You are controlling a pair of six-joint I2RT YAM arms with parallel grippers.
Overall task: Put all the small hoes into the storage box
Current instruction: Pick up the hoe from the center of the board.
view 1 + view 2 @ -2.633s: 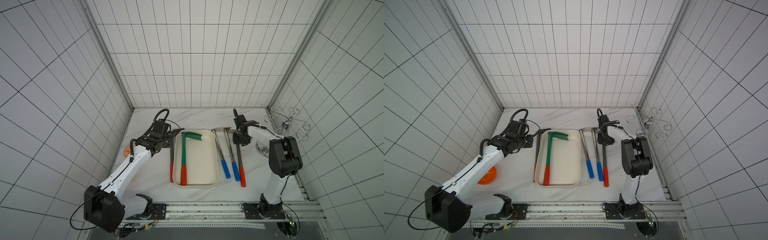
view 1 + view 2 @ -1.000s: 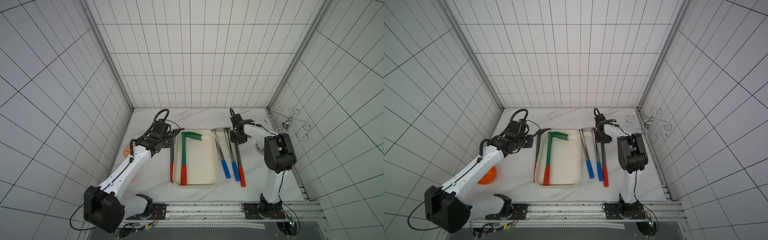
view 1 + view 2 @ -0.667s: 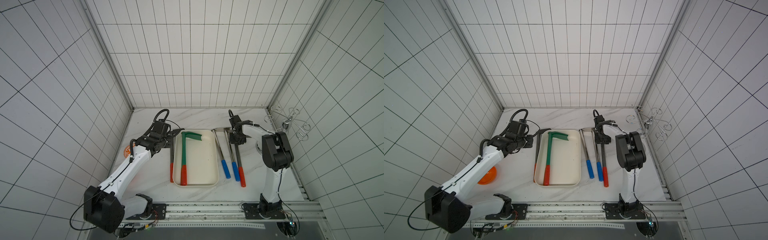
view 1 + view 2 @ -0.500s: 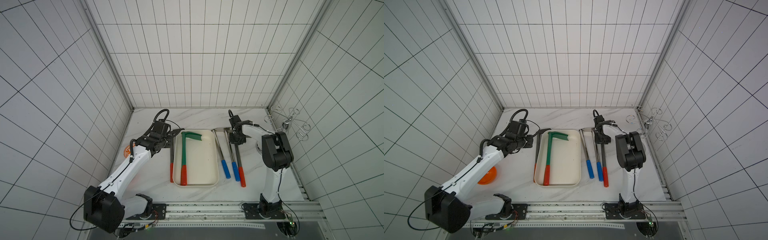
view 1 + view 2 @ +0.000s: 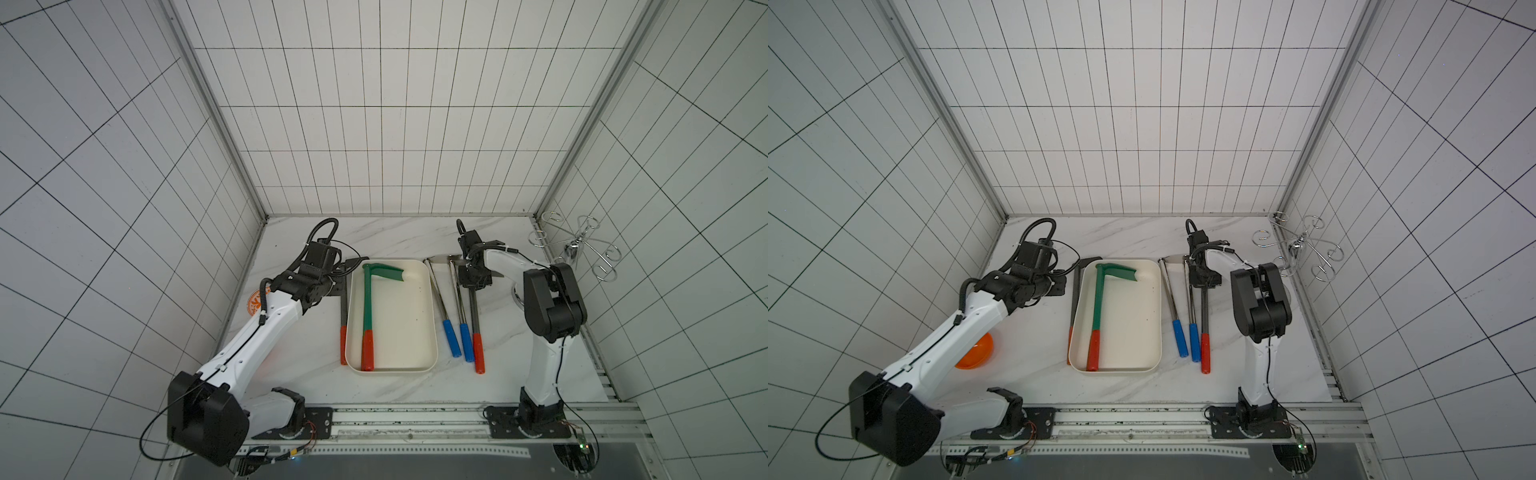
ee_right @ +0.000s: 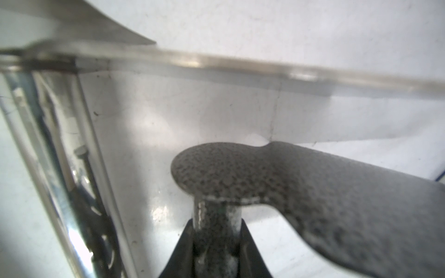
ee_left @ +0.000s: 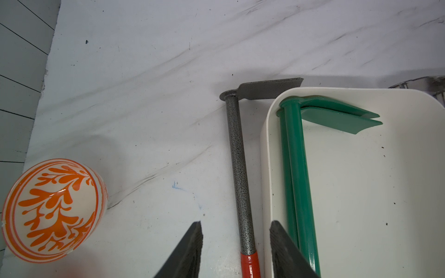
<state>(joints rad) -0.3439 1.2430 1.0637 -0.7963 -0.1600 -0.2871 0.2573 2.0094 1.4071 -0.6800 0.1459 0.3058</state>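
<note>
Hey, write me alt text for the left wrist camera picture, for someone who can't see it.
The left tool hangs open over a speckled grey hoe with a red grip, which lies on the marble table beside the cream storage box. Two green hoes lie inside the box; an orange-patterned bowl stands apart.

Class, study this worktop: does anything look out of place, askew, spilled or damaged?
Nothing looks spilled or broken. Small dark specks dot the floor of the cream-white shallow plastic tray beside the green red-handled hoes. The right gripper is shut on the speckled grey metal hoe.
</note>
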